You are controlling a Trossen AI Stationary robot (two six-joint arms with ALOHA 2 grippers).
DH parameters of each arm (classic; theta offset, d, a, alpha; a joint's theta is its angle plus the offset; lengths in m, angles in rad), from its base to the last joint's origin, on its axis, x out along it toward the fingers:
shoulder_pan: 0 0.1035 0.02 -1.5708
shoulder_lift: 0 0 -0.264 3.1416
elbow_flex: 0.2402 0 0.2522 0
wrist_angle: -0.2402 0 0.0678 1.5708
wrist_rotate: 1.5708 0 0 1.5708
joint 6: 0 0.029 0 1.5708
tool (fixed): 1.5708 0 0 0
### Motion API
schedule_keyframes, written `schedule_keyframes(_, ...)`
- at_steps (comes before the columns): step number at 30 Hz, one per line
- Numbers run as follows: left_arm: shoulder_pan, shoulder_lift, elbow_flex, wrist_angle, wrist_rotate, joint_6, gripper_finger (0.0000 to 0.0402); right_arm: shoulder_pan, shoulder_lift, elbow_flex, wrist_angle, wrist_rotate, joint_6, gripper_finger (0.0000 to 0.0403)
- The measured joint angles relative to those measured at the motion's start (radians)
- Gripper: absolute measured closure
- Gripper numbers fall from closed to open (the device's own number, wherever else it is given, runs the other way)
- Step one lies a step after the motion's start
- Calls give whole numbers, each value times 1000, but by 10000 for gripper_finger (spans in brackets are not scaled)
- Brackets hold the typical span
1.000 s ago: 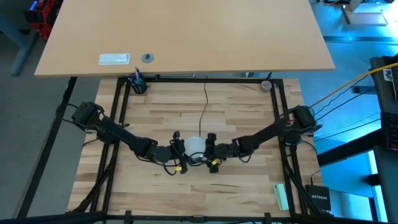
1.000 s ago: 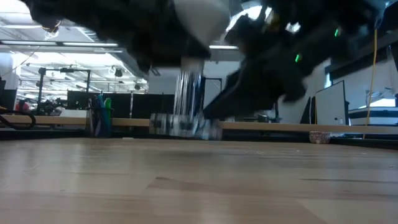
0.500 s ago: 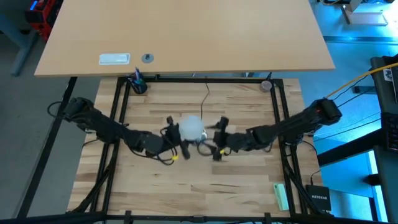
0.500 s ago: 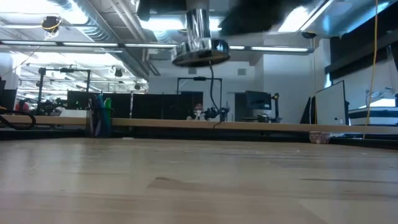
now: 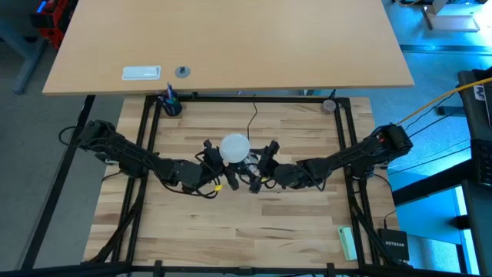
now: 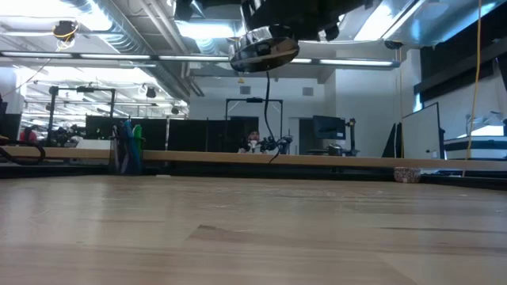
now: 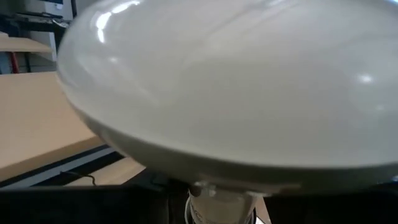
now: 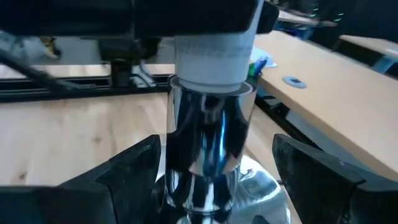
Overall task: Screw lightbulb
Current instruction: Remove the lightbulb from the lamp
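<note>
Frosted white lightbulb [image 5: 235, 147] (dome up, glossy)

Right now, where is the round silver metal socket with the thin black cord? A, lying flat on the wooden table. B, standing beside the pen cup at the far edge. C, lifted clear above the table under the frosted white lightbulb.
C: the low view shows the silver socket hanging well above the wooden table, and the right wrist view shows the lightbulb seated in its top.

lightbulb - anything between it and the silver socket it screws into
Nothing visible. In the right wrist view the lightbulb neck already sits at the mouth of the socket, both lifted off the table. The left claw grips the bulb; the right claw flanks the socket.
</note>
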Motion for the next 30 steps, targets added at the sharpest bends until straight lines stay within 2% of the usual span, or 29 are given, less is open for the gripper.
schedule_keyframes(5, -2, 1, 0, -10, -7, -6, 258, -7, 47, 0, 57, 76, -10, 100)
schedule_keyframes(8, -5, 1, 0, -7, -7, -2, 258, -6, 50, 0, 79, 76, -33, 136)
schedule_keyframes(12, -7, 1, 0, -8, -6, 3, 258, -6, 50, 0, 83, 25, -35, 228)
schedule_keyframes(16, -28, 0, -1, -12, 8, 55, 258, -7, 36, 0, 59, -60, -48, 239)
schedule_keyframes(19, -59, -22, -1, -15, 74, 112, 258, -7, -18, 0, -8, -229, -49, 239)
schedule_keyframes(21, -75, -42, -1, -16, 176, 141, 258, -8, -67, 0, -54, -397, -58, 239)
schedule_keyframes(26, -67, -74, 5, 12, 671, 168, 258, -19, -132, 0, -15, -978, -32, 239)
schedule_keyframes(28, -61, -68, 6, 37, 806, 172, 258, -24, -130, 0, 37, -1133, 48, 239)
schedule_keyframes(30, -54, -59, 6, 68, 869, 183, 258, -26, -121, -1, 63, -1200, 81, 239)
